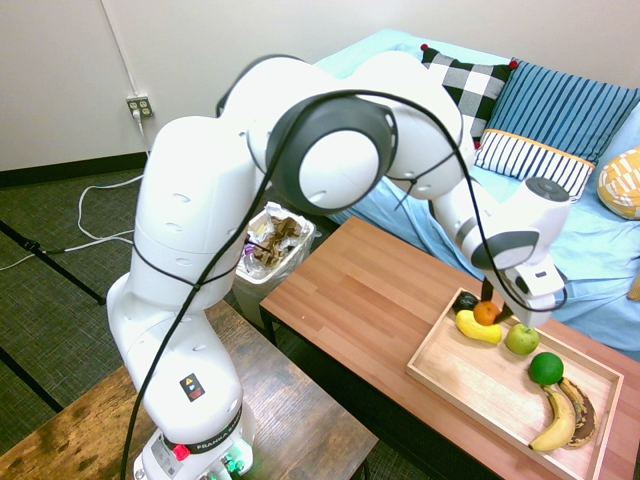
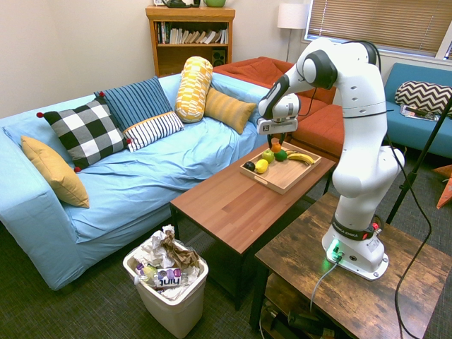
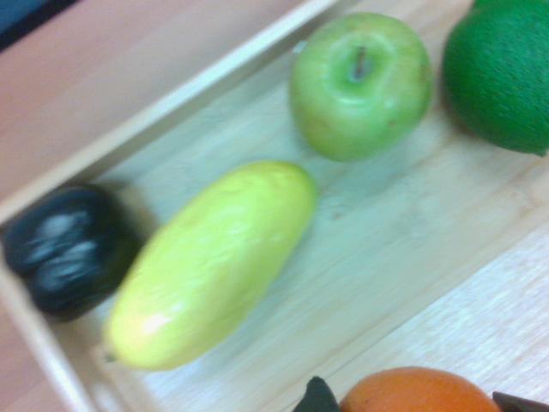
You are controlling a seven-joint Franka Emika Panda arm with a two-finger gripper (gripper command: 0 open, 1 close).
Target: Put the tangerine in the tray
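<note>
The tangerine (image 1: 486, 313) is small, round and bright orange, and my gripper (image 1: 490, 301) is shut on it from above. It hangs above the light wooden tray (image 1: 470, 385). In the second exterior view the tangerine (image 2: 275, 146) shows under the gripper (image 2: 276, 140), behind the green apple. The wrist view catches the tangerine's top (image 3: 420, 390) at the picture's edge, over the tray's floor.
In the tray lie a yellow fruit (image 1: 478, 327), a green apple (image 1: 521, 339), a lime (image 1: 545, 368), a dark fruit (image 1: 465, 300) and two bananas (image 1: 562, 418). The tray stands on a brown coffee table (image 1: 360, 300) before a blue sofa (image 1: 600, 250). A full bin (image 1: 272, 245) stands at the table's end.
</note>
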